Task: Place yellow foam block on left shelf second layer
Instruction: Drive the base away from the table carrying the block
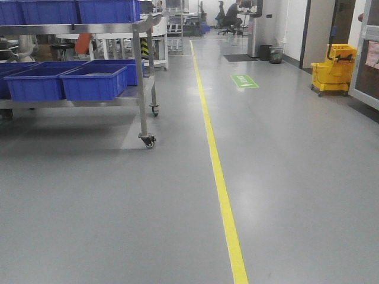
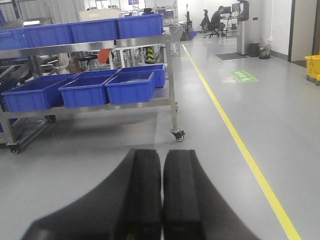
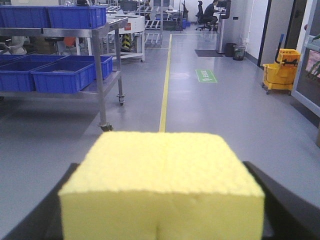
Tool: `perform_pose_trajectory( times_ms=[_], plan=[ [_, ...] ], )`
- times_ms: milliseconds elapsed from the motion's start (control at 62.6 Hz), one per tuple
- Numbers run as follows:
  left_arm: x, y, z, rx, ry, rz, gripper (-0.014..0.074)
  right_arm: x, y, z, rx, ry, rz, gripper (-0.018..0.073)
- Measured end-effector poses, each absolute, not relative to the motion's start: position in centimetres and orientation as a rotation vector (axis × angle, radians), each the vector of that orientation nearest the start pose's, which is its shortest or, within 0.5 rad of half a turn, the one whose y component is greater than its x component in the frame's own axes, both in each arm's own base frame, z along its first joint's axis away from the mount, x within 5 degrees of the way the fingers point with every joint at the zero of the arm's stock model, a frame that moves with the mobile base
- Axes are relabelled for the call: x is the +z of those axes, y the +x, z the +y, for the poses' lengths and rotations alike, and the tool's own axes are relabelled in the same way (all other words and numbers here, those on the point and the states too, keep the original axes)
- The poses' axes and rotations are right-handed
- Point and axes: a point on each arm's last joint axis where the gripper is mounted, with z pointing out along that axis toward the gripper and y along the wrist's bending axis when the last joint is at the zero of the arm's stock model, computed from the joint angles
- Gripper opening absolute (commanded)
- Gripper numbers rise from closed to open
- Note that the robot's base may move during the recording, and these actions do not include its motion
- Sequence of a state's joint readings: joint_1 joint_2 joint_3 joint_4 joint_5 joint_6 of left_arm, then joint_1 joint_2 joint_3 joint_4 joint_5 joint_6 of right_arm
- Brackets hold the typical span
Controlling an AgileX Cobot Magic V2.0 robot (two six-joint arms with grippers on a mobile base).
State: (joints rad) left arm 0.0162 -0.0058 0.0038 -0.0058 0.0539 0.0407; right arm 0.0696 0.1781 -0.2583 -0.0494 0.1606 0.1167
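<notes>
Clamping the yellow foam block (image 3: 162, 175) in my right gripper (image 3: 164, 215): one block, matte, finely pored, sharp edges, flat top, faint vertical crease in the near face. Black fingers (image 3: 287, 200) sit against both its sides. Left gripper (image 2: 162, 195) holds nothing, its two smooth black pads (image 2: 142, 190) pressed flat together. Block sits at my right wrist above the glossy grey floor, well apart from the shelf cart (image 1: 141, 71) ahead on the left: stainless steel frame, castor wheels (image 1: 148, 141), two layers in view, both carrying blue plastic bins (image 1: 93, 83). Lower layer front row, left wrist view: three bins. One yellow floor line (image 1: 220, 177), one green floor sign (image 1: 244, 81), one yellow mop bucket (image 1: 333, 68)
</notes>
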Motion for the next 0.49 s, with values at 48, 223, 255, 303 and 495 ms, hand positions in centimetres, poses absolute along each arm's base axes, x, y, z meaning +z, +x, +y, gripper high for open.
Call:
perform_pose_trajectory(
  times_ms=[48,223,255,303,495],
  plan=[
    [20.73,5.61,0.09,0.04,0.015,1.536,0.0124,27.5,6.34,0.37,0.102,0.005,1.565,0.0501],
    [20.73,5.61,0.09,0.04,0.015,1.536,0.0124,27.52,6.34,0.37,0.102,0.005,1.563,0.0501],
    [20.73,5.61,0.09,0.04,0.015,1.536,0.0124,27.52,6.34,0.37,0.102,0.005,1.563,0.0501],
    [20.73,5.61,0.09,0.04,0.015,1.536,0.0124,27.52,6.34,0.37,0.102,0.005,1.563,0.0501],
    [20.73,5.61,0.09,0.04,0.015,1.536,0.0124,27.52,6.34,0.37,0.102,0.005,1.563,0.0501]
  ],
)
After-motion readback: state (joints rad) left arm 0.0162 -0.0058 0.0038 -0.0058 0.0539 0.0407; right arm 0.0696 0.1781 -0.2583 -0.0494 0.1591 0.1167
